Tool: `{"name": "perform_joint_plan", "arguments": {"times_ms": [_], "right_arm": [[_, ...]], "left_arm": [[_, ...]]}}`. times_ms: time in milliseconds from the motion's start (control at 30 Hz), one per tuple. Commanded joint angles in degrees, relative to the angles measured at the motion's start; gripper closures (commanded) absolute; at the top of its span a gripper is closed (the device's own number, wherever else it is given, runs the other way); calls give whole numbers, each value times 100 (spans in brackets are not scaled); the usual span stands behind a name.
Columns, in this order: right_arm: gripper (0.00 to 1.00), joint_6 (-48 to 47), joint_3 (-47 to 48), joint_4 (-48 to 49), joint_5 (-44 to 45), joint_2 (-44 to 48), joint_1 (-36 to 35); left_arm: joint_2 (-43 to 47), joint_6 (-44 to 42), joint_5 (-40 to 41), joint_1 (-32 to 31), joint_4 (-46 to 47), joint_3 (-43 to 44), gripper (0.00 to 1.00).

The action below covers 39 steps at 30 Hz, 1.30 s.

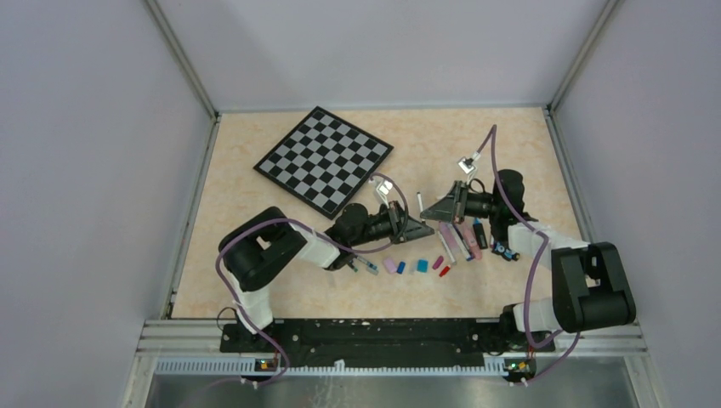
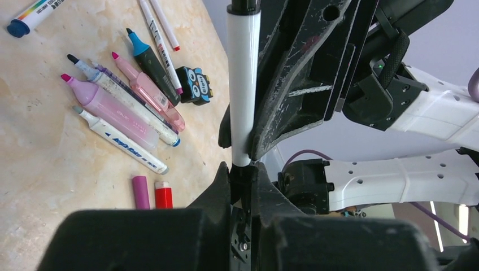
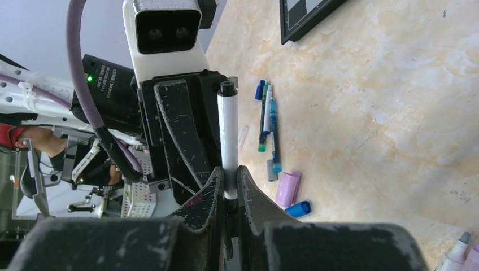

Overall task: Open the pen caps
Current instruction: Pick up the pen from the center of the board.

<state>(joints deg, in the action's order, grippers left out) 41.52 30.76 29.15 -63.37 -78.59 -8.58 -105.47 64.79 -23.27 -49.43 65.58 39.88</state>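
A white pen (image 2: 244, 84) stands upright above the table between my two grippers, seen from above as the white pen (image 1: 421, 204). My left gripper (image 2: 243, 176) is shut on the black cap (image 2: 243, 172) at its lower end. My right gripper (image 3: 228, 182) is shut on the white barrel (image 3: 228, 135) just above that cap, its fingers (image 2: 288, 96) facing mine. Loose pen caps lie on the table: pink (image 2: 140, 192), red (image 2: 163, 195), lilac (image 3: 287, 189) and blue (image 3: 297, 209).
Several uncapped pens and highlighters (image 2: 124, 107) lie beside a small owl-like figure (image 2: 194, 84). More thin pens (image 3: 266, 118) lie under the left arm. The checkered board (image 1: 323, 159) sits at the back left. Walls enclose the table.
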Motion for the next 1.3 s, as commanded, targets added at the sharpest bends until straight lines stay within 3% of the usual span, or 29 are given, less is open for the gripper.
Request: {"name": "perform_joint_plan", "arguments": {"times_ms": [0,33,167,200,400,600,767,1033,1267], "right_arm": [[100,-439,205,-154,-136,77,-93],[98,-615,236,-223,-206,111,-93],[50,-1968,516,-1026,-685,331,-93],[43,-2504,669,-1513,-725,402,-82],[24,-6458,1216,-4554,-996,990,-69],[22,-12243,1654,-7437,-872,1528,-87],[25,-14530,2561,-8927,-707,1201,-160],[35,-15356,2965,-9356,495,1013,-1433],[45,-15305,2911,-9177,1796,777,-2478]], "left_arm": [[69,-106,-147,-14,447,43,100],[114,-140,-178,-10,428,-17,100],[545,-452,-386,48,63,-319,100],[704,-550,-467,74,-97,-410,100],[1782,-1484,-1171,204,-1839,-730,100],[2613,-2491,-1632,214,-4068,-575,100],[2763,-2584,-1977,212,-4635,-425,100],[2218,-2392,-2593,214,-4626,-25,100],[1954,-2175,-2843,206,-4244,60,100]]}}
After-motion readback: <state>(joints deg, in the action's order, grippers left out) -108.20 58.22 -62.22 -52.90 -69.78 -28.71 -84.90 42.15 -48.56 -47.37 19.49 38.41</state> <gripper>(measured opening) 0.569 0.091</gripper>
